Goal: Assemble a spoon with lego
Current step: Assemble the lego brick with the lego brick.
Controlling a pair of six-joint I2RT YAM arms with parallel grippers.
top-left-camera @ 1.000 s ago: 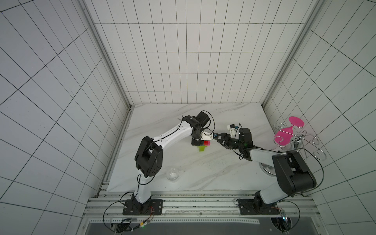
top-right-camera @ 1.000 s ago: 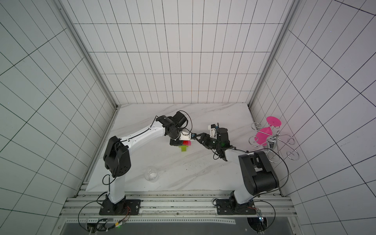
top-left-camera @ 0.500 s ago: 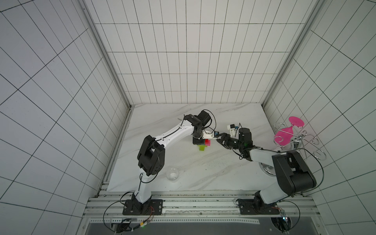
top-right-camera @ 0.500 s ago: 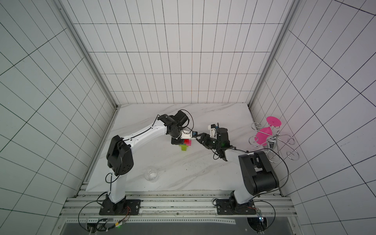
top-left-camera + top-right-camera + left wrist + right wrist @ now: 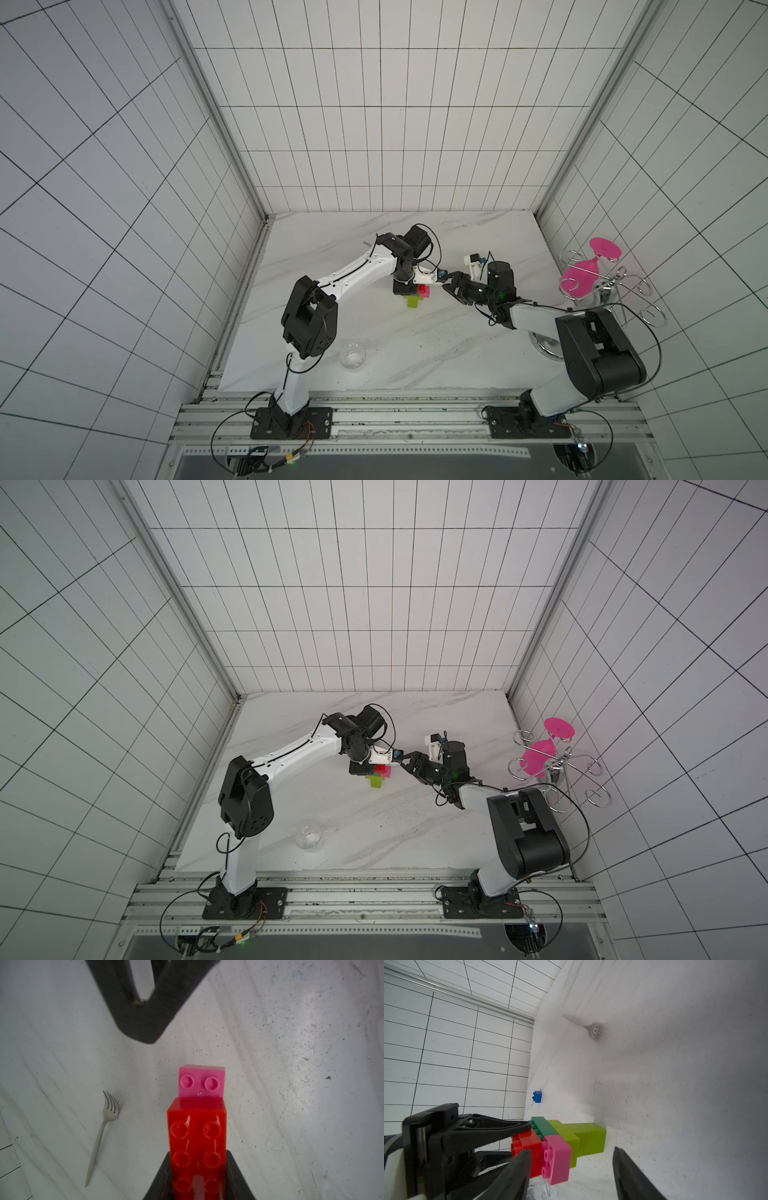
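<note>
Since a second ago the left arm [image 5: 353, 272] has drawn its elbow slightly inward, while the right arm [image 5: 536, 318] and the spoon [image 5: 417, 298] have kept their places at the middle of the counter [image 5: 374, 332]. The left hand [image 5: 409, 291] is clamped on the red brick [image 5: 196, 1130] of the part-built spoon, whose dark green bar [image 5: 544, 1126], pink brick [image 5: 201, 1081] and lime green stem [image 5: 589, 1138] project beyond it; the right hand [image 5: 449, 289] stands half open and empty, just beside the pink end. A loose blue brick [image 5: 537, 1097] lies by the wall [image 5: 467, 1053], and a fork [image 5: 101, 1132] lies apart from the spoon.
</note>
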